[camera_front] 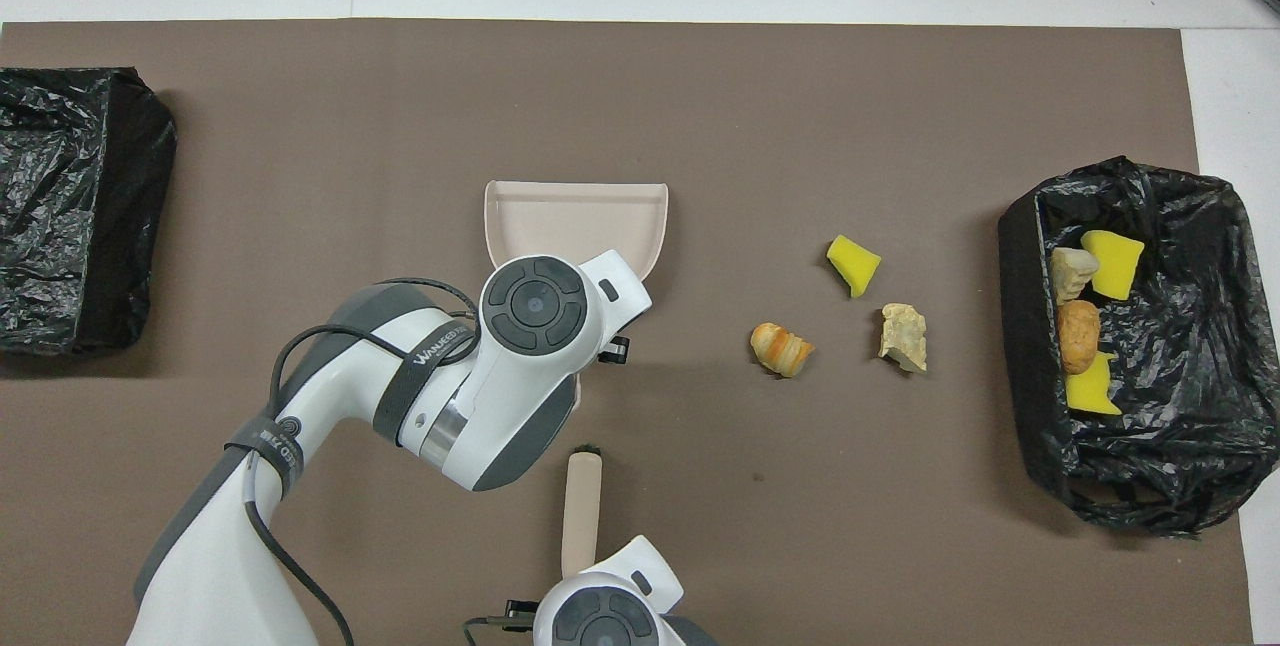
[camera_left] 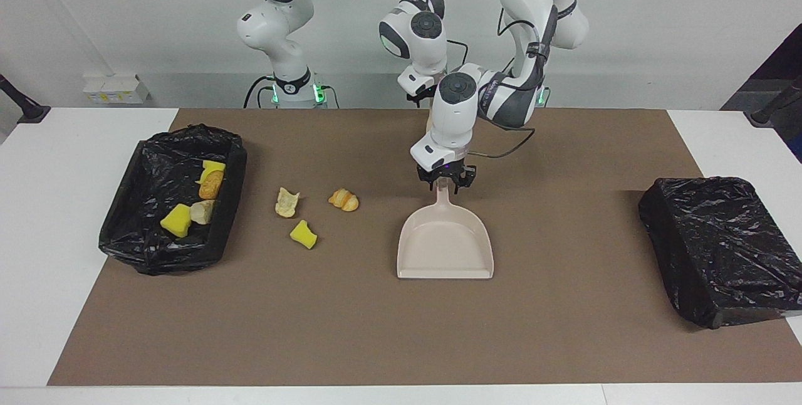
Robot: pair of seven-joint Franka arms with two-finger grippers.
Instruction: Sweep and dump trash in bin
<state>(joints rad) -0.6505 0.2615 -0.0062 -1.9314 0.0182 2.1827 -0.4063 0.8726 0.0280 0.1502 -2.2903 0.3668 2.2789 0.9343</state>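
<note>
The left gripper (camera_left: 446, 184) is down at the thin handle of the smooth beige plastic dustpan (camera_left: 445, 247), its fingers on either side of it; whether they grip cannot be told. The dustpan lies flat mid-mat, its wide mouth toward the mat's edge farthest from the robots. The right gripper (camera_left: 425, 93) hangs over the beige brush (camera_front: 581, 511) near the robots' edge, its fingers hidden. Loose trash (camera_left: 303, 234) lies on the brown mat (camera_left: 351, 330): a yellow sponge wedge, a pale bread lump, a ridged golden croissant. More pieces sit in the crinkled black-bagged bin (camera_left: 156, 251) at the right arm's end.
</note>
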